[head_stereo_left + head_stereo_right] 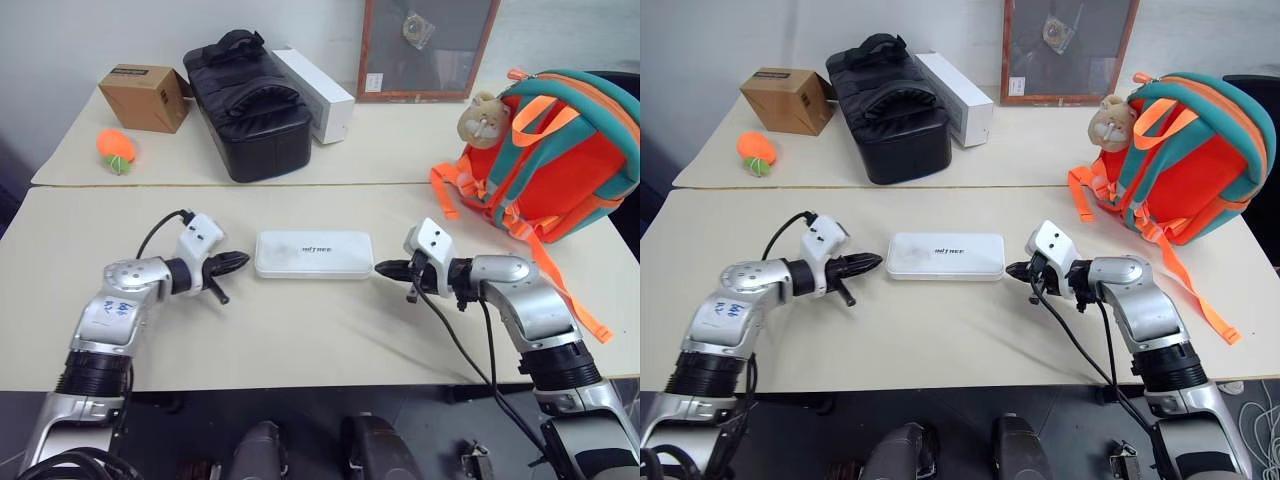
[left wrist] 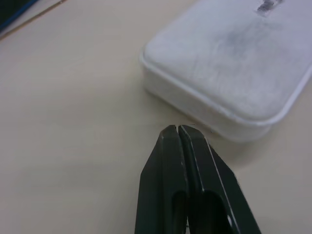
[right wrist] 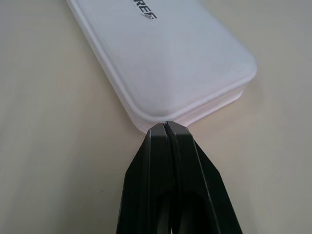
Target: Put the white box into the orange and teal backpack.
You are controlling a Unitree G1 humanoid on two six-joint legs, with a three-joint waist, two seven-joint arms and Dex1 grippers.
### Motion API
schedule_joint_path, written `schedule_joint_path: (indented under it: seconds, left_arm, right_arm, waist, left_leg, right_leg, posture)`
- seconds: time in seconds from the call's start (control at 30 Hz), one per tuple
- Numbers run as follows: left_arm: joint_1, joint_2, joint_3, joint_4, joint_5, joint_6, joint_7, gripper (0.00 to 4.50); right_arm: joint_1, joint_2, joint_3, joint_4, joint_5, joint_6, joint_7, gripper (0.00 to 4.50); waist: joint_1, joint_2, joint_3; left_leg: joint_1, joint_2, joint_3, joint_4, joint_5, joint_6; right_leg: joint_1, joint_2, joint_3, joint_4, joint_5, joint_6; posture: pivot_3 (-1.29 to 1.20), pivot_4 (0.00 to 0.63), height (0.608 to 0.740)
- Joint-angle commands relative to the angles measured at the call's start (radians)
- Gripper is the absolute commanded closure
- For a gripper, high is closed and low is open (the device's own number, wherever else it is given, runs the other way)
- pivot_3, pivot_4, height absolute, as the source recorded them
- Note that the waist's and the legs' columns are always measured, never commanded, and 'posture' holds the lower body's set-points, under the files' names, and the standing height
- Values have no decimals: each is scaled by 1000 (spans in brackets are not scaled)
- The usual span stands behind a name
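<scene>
**Box flanked, not yet lifted**

The box is seen flat at desk centre. The left pincer is closed, empty, just beside its left end; the right pincer, closed, empty, meets the right end. Even inward squeezing from both ends is advised before lifting. The backpack stands upper right; its trailing straps could snag. A duffel lies upper left, clear.
</scene>
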Motion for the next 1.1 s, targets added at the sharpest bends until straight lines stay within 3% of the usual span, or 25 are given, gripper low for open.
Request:
schedule_joint_path:
  seconds: [0.03, 0.2, 0.4, 0.53, 0.87, 1.1]
  left_arm:
    - [-47, 13, 76, 80, -100, 142, -60, 3378]
    - [-179, 41, 105, 236, -252, 450, -197, 1870]
    - [-348, 31, 91, 448, -262, 575, -226, 9]
    - [-405, -1, 48, 495, -265, 623, -277, 9]
    - [-591, -194, -72, 794, -162, 571, -324, 9]
    - [-710, -285, -53, 952, -108, 503, -339, 9]
  right_arm:
    - [-10, -14, -19, 14, -8, -25, -23, 4500]
    - [-34, -6, -5, 77, -36, -81, -34, 4500]
    - [-49, 10, -5, 119, -37, -115, -39, 4500]
    - [-49, 16, -1, 127, -41, -124, -43, 4500]
    - [-39, 34, 5, 122, -49, -138, -60, 4500]
    - [-18, 39, 6, 105, -59, -139, -73, 4500]
  waist:
    - [4, 0, 0]
    - [9, -1, 0]
    - [8, -1, 0]
    - [6, -1, 0]
    - [11, -1, 0]
    - [13, -1, 0]
  left_leg:
    - [0, 0, 0, 0, 0, 0]
    - [-2, -1, -1, 3, 0, 1]
    - [-4, 0, -1, 9, -1, 1]
    - [-4, 0, -1, 9, -1, 1]
    - [-6, -1, -1, 12, -1, 1]
    - [-6, -2, -2, 12, -2, 2]
  right_leg:
    - [0, 0, 0, 0, 0, 0]
    - [0, -1, -1, 0, 0, 0]
    - [0, 0, -2, 1, 0, 0]
    - [0, 0, -2, 1, 0, 0]
    - [-1, 0, -2, 2, 0, 1]
    - [-1, -1, -2, 2, 1, 1]
  posture:
    - [0, 150, 740]
    - [0, 150, 740]
    - [0, 150, 740]
    - [0, 150, 740]
    - [0, 150, 740]
    - [0, 150, 740]
